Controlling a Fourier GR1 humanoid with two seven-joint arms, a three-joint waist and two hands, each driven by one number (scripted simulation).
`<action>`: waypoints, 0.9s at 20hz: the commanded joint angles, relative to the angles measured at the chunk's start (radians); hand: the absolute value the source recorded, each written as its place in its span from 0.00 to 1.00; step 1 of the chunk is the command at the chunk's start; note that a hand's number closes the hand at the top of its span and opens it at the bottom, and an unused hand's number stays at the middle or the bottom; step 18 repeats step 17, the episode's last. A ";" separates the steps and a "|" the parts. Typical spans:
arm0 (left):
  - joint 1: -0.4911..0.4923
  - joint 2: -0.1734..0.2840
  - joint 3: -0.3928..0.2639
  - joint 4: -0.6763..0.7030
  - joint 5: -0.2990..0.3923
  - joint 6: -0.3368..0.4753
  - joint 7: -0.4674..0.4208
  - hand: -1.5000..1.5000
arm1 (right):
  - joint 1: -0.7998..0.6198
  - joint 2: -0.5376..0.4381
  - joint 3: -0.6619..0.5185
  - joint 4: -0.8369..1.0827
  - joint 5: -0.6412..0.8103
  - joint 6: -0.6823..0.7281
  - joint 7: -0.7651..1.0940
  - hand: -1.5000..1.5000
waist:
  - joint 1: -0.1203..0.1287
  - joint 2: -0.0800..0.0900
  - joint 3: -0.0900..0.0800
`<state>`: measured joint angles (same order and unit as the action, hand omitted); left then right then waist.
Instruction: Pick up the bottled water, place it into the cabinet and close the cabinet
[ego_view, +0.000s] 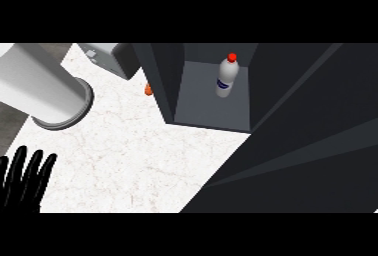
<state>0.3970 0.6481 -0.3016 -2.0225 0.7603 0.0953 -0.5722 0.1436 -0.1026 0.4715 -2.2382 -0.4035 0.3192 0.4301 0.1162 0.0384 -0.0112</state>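
Note:
The bottled water (227, 77), white with a red cap and a blue label, stands upright inside the dark cabinet (214, 112), toward the back of its floor. The cabinet door (303, 150) is a large dark panel swung out at the right, filling the lower right of the view. My left hand (22, 180) shows at the lower left edge, open with fingers up, resting far from the cabinet. My right hand is not visible in the head view.
A wide grey cylinder (44, 87) lies across the upper left over the white marble counter (133, 155). A grey appliance (114, 57) sits at the back. A small orange object (148, 90) peeks out beside the cabinet's left wall.

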 joint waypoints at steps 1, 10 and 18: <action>0.003 0.000 -0.004 -0.005 0.003 -0.012 0.000 0.00 | -0.120 0.097 -0.061 0.146 0.047 -0.214 -0.021 1.00 | 0.011 -0.001 0.003; -0.016 0.013 0.013 0.021 0.036 -0.051 0.022 0.00 | -0.590 0.102 -0.174 0.566 -0.018 -0.501 -0.049 1.00 | 0.033 -0.001 0.008; -0.011 0.005 0.031 0.019 0.053 -0.060 0.026 0.00 | -0.955 0.102 -0.246 0.957 -0.130 -0.577 -0.144 1.00 | 0.010 -0.011 0.011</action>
